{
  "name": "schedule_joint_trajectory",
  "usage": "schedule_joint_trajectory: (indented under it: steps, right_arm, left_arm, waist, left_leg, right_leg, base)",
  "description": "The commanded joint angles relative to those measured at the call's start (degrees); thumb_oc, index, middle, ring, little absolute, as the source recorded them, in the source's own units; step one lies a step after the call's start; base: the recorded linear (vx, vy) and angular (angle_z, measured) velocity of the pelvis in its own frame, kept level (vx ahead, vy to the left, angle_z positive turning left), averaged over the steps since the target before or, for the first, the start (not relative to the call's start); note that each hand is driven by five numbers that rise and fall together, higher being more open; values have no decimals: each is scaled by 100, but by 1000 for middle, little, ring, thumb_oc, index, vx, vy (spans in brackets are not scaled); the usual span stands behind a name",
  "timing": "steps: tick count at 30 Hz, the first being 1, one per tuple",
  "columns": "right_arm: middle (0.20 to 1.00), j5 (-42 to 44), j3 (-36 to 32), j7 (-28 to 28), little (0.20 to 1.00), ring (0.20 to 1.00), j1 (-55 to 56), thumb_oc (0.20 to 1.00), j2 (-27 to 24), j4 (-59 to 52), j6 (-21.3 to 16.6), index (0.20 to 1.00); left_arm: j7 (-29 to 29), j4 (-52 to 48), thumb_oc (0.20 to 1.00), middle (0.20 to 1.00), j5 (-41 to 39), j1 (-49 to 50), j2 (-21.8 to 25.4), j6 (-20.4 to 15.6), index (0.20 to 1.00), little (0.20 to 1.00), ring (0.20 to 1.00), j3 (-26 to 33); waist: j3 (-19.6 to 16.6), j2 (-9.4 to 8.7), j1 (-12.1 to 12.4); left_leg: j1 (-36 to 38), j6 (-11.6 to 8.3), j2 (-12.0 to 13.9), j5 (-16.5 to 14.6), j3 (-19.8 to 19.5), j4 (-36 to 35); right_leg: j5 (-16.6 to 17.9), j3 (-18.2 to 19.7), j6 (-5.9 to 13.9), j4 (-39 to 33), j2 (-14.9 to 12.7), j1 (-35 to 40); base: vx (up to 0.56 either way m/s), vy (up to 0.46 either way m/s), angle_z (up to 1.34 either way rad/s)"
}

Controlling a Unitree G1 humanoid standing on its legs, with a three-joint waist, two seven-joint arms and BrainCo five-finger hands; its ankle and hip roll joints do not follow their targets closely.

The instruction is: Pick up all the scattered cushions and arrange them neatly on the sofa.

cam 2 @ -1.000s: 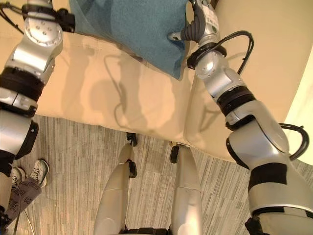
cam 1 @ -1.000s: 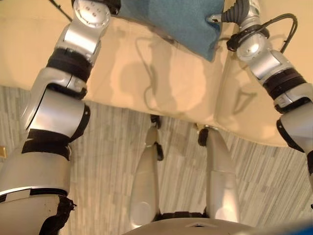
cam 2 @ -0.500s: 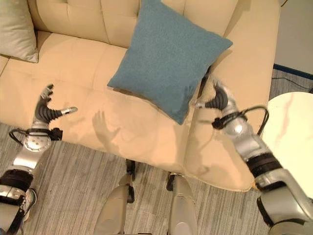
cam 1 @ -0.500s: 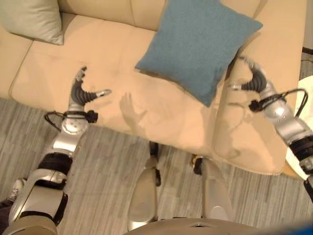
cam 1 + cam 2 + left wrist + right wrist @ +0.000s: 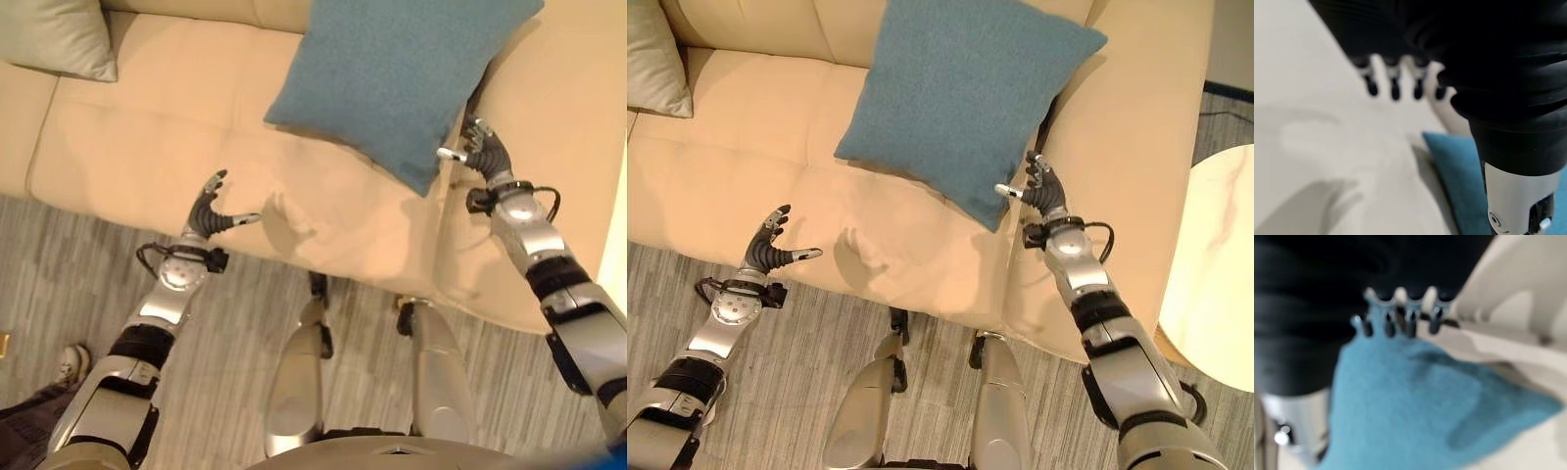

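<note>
right robot hand nearer blue cushion [image 5: 397,78]

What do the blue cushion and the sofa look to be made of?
The blue cushion looks like woven cloth: matt, with a fine speckled grain. The sofa looks like smooth cream leather or an imitation: soft sheen, stitched seams. Which of the two, I cannot tell.
</note>
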Motion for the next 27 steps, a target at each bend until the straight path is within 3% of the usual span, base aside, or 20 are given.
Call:
schedule_joint_trajectory:
  steps: [1, 17, 27]
  right_arm:
    - [1000, 276, 94, -19, 1000, 1000, -634, 1000, -40, 266, -137, 1000]
    - [1000, 308, 164, 131, 1000, 1000, -1626, 1000, -400, 1516, -71, 1000]
    - [1000, -271, 66, -322, 1000, 1000, -1443, 1000, -628, 1279, -165, 1000]
  left_arm:
    - [-83, -301, 1000, 1000, -393, -139, 90, -348, 1000, 1000, 1000, 168]
    - [-751, -1415, 1000, 1000, -1344, 532, 182, -566, 1000, 1000, 1000, 433]
    - [-812, -1659, 1000, 1000, -1388, 979, 98, -489, 1000, 1000, 1000, 658]
  waist:
    - [-54, -163, 175]
    - [-90, 495, 537]
    - [-72, 544, 460]
  left_leg:
    - [225, -224, -42, -864, 140, 380]
    - [-1, -296, -67, -658, 175, 74]
    - [11, -306, -54, -636, 159, -4]
  right_leg:
    - [817, 203, 714, -1712, -53, 521]
    - [678, 114, 717, -1419, -90, -26]
    - [638, 64, 694, -1355, -59, -84]
  base:
    - [0, 0, 0]
    - [4, -7, 1]
    - [1, -3, -1]
